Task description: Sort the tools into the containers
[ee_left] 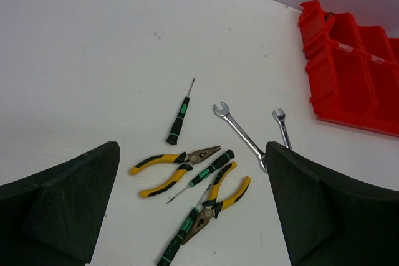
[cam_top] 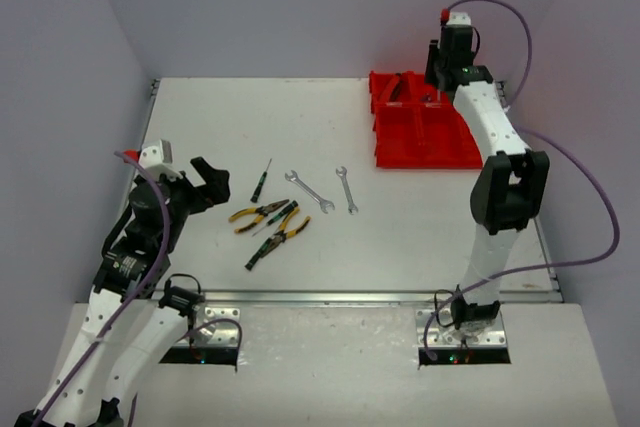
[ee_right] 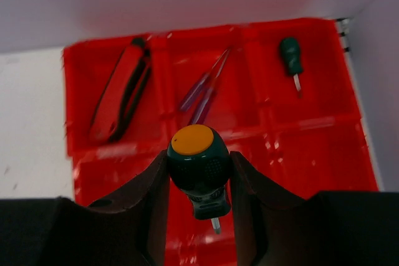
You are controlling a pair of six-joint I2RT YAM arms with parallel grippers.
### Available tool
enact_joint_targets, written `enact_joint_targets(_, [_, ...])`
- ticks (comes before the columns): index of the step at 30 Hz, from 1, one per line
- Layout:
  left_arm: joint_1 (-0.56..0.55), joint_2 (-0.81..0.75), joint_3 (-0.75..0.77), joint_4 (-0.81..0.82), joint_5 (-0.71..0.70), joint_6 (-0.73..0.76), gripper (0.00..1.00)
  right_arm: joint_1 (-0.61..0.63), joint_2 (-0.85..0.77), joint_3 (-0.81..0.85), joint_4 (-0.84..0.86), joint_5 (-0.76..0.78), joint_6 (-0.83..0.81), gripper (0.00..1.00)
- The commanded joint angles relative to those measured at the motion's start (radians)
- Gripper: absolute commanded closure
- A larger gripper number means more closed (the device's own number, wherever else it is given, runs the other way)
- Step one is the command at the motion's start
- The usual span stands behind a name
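My right gripper (ee_right: 199, 175) is shut on a stubby green-black screwdriver (ee_right: 194, 160) with an orange cap, hanging over the red containers (ee_right: 312, 154). The back compartments hold red-handled cutters (ee_right: 121, 98), thin purple tweezers (ee_right: 202, 91) and a small green screwdriver (ee_right: 290, 57). My left gripper (ee_left: 192, 172) stands open above the loose tools: two yellow-handled pliers (ee_left: 169, 165) (ee_left: 218, 202), a green-black screwdriver (ee_left: 178, 119) and two silver wrenches (ee_left: 240, 136) (ee_left: 282, 128). From above, the right gripper (cam_top: 440, 72) is over the containers (cam_top: 420, 137) and the left gripper (cam_top: 215, 182) is left of the tools.
The containers (ee_left: 349, 79) sit at the table's far right, near the back wall. Two more green-black screwdrivers (ee_left: 211, 169) (ee_left: 177, 238) lie crossed among the pliers. The table's front edge (cam_top: 320, 297) runs just before the arm bases.
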Motion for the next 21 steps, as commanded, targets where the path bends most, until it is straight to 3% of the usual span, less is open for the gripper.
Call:
enact_joint_targets(1, [-0.015,-0.021,-0.003,0.056,0.022,0.017,0.00,-0.064,0.225,0.290,0.034,0.172,0.019,1.00])
enact_joint_targets(4, [-0.018,-0.018,-0.003,0.056,0.024,0.017,0.00,-0.086,0.253,0.295,0.155,0.241,0.006,1.00])
enact_joint_targets(6, [-0.020,-0.013,-0.006,0.059,0.032,0.020,0.00,-0.090,0.235,0.185,0.341,0.318,-0.061,1.00])
enact_joint_targets(8, [-0.021,-0.010,-0.007,0.059,0.034,0.019,0.00,-0.114,0.235,0.166,0.412,0.332,-0.054,1.00])
enact_joint_targets(15, [-0.032,0.018,-0.007,0.059,0.039,0.020,0.00,-0.185,0.355,0.303,0.384,0.254,-0.002,0.95])
enact_joint_targets(19, [-0.040,0.037,-0.009,0.062,0.050,0.022,0.00,-0.199,0.403,0.292,0.375,0.232,0.038,0.94])
enact_joint_targets(21, [-0.040,0.041,-0.007,0.062,0.050,0.023,0.00,-0.211,0.402,0.250,0.394,0.186,0.085,0.88])
